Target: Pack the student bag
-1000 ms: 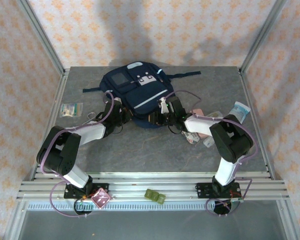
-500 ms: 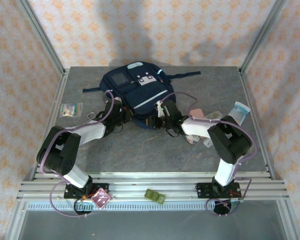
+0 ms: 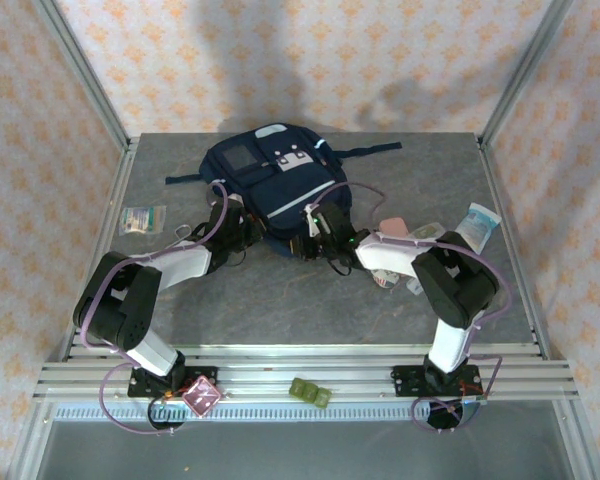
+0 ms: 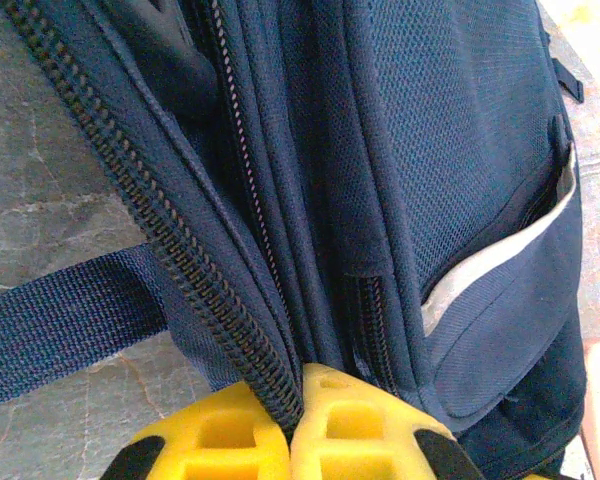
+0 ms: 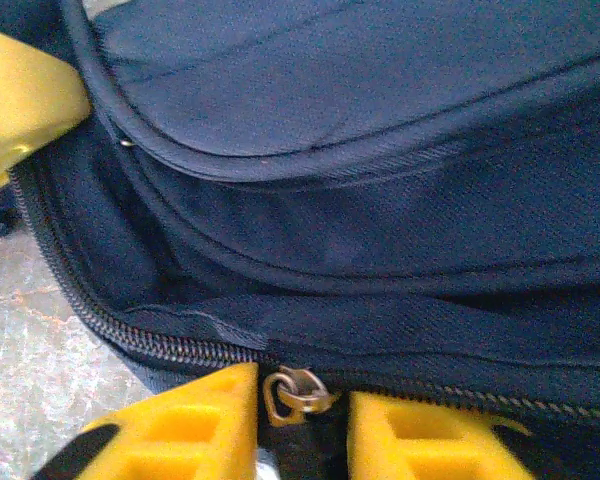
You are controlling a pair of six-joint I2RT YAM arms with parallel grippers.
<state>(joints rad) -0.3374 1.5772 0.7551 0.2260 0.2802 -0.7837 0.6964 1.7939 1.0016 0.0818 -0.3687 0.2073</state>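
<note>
Slides right gripper [image 3: 315, 232] leftward along near edge of student bag [image 3: 270, 170], toward left gripper [image 3: 242, 228]. Straddles zipper pull [image 5: 298, 392] closely; cannot tell if pinched. Clamps left gripper on zipper edge. Leaves bag at table [image 3: 280, 300] far-centre. Reads as unzipping, before any packing.

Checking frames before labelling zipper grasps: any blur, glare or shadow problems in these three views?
Top external: even light, sharp, with a soft shadow on the back wall behind the student bag. Left wrist: zipper teeth crisp, top-right corner blown out. Right wrist: zipper pull readable, the table at lower left washed out by glare.
</note>
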